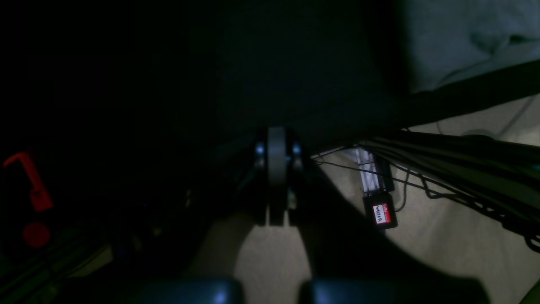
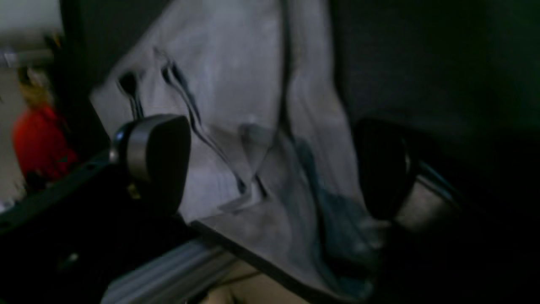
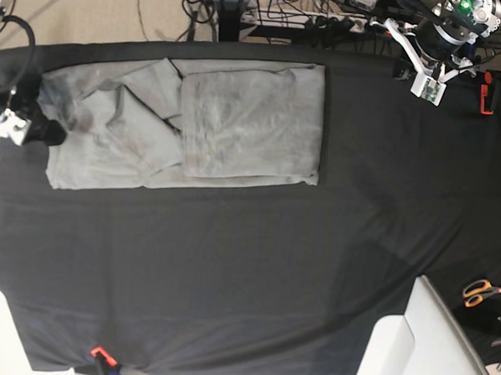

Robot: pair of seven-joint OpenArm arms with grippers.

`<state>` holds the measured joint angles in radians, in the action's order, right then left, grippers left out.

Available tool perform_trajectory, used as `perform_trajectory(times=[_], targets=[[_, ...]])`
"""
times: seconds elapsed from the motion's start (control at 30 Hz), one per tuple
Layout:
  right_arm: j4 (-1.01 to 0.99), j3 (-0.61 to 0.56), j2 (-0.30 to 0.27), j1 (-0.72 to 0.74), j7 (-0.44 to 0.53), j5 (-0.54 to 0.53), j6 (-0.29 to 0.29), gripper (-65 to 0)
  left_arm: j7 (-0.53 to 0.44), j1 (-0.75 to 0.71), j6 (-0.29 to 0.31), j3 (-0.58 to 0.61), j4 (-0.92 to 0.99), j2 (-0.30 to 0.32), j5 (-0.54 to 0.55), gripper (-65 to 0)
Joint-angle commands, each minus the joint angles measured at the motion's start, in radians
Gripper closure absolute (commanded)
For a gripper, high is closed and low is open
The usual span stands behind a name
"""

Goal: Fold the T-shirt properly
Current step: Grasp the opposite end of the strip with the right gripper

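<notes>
Base view, contents: one desk (image 3: 255,263) under a black cloth cover, carrying the T-shirt (image 3: 186,125), light grey, lying flat in the far-left part of the surface. Its right portion is folded into a neat rectangular panel; its left portion is looser, with diagonal creases and a layer turned over. One pair of orange-handled scissors (image 3: 480,292) lies off the desk's right edge, and one red clamp (image 3: 488,92) sits at the far right edge.

Right end effector (image 3: 47,132): at the left edge of the T-shirt, low over the cloth. Right wrist view shows its two dark pads (image 2: 162,156) set wide apart, wrinkled grey fabric between them, nothing gripped.

Left end effector (image 1: 276,169): at the far right corner of the desk, well apart from the T-shirt, fingers pressed together, nothing between them. Left wrist view is very dark; pale floor (image 1: 443,249) and cables (image 1: 464,169) show beyond the desk edge.
</notes>
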<state>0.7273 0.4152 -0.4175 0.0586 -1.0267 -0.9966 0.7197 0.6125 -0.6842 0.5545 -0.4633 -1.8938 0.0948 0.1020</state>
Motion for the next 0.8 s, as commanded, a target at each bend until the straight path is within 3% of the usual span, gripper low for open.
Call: perform_trajectory(times=[0.0, 0.43, 0.57, 0.77], targets=[[-0.007, -0.031, 0.015, -0.012, -0.045, 0.072, -0.022, -58.5, -0.018, -0.007, 0.002, 0.001, -0.013, 0.006, 0.006, 0.0], [0.053, -0.132, 0.062, -0.036, -0.037, 0.072, -0.022, -57.6, -0.021, -0.001, 0.002, 0.004, 0.038, 0.009, 0.006, 0.0], [0.051, -0.131, 0.061, -0.036, -0.019, 0.074, -0.022, -43.4, -0.022, -0.001, 0.002, 0.007, 0.046, 0.007, 0.006, 0.0], [0.05, -0.131, 0.053, -0.029, 0.09, 0.074, -0.022, -12.2, -0.022, -0.001, 0.002, 0.007, 0.046, 0.007, 0.006, 0.0]])
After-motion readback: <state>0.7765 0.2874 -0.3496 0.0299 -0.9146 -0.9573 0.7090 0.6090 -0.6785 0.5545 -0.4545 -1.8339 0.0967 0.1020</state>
